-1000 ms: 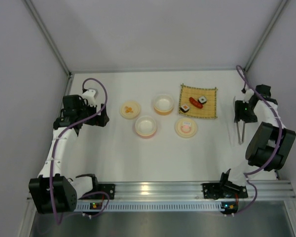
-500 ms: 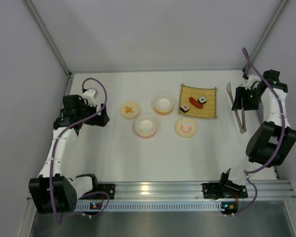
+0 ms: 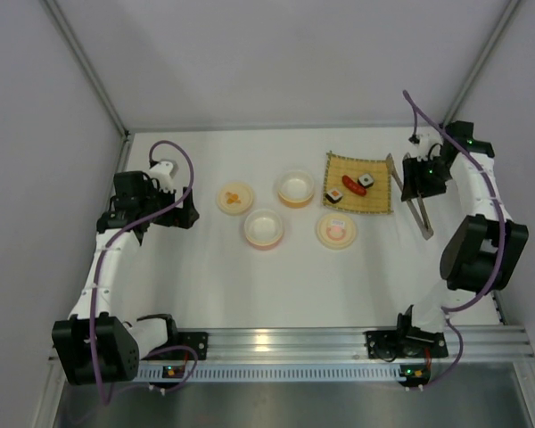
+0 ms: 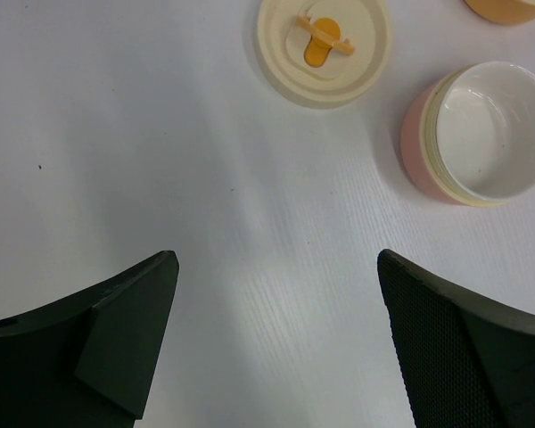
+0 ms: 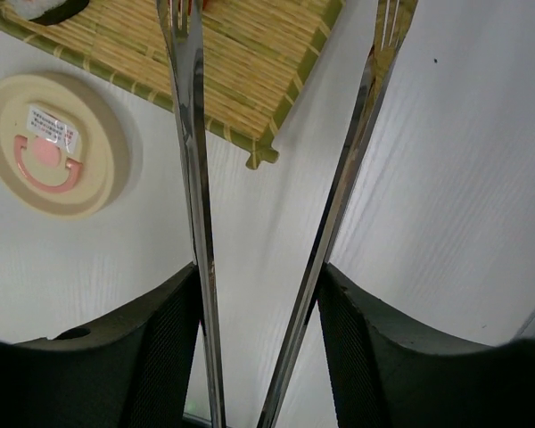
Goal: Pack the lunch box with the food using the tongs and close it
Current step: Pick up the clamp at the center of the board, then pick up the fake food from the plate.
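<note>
My right gripper (image 3: 421, 185) is shut on the slim grey metal tongs (image 3: 421, 219), its pads pressing both arms (image 5: 193, 152) from outside. The tong tips reach over the right edge of the bamboo mat (image 3: 379, 198). On the mat lie the food pieces: a red sausage (image 3: 354, 185) and two sushi rolls (image 3: 366, 179) (image 3: 334, 195). The lunch box parts stand left of the mat: an orange-rimmed bowl (image 3: 294, 188), a pink-rimmed bowl (image 3: 263, 228) and a lid with an orange print (image 3: 234, 198); a lid with a pink print (image 3: 336, 230) lies in front of the mat. My left gripper (image 4: 276, 260) hangs open over bare table, near the pink bowl (image 4: 481, 129).
The white walls of the enclosure stand close on the left, right and back. The right arm's elbow (image 3: 477, 254) sits near the right wall. In the right wrist view the pink-print lid (image 5: 58, 143) lies just left of the tongs, below the mat's corner (image 5: 259, 156).
My right arm has swung left from the right wall toward the mat, carrying the tongs with it. The left arm has not moved.
</note>
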Robot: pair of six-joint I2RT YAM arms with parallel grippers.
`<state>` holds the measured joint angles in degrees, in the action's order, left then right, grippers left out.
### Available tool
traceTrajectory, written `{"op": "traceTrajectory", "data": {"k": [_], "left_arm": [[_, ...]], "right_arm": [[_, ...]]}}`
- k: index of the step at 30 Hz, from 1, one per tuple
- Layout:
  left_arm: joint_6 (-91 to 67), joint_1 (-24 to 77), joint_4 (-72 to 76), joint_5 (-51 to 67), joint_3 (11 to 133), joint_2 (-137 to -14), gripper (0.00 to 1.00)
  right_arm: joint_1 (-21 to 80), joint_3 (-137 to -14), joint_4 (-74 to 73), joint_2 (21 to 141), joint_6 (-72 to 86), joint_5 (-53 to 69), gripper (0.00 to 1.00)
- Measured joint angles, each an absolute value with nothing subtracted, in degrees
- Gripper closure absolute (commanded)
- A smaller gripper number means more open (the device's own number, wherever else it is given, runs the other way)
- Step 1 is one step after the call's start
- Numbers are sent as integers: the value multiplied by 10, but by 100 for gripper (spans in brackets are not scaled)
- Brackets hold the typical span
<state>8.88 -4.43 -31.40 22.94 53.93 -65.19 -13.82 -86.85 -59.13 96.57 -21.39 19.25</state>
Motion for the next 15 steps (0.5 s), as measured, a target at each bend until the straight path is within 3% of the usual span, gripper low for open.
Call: {"op": "traceTrajectory", "data": {"k": [15], "left_arm": [[89,-44,-314,229,540,-656,2]], "right_arm": [[-17,-936,-632,1057,-301,128,57]]}}
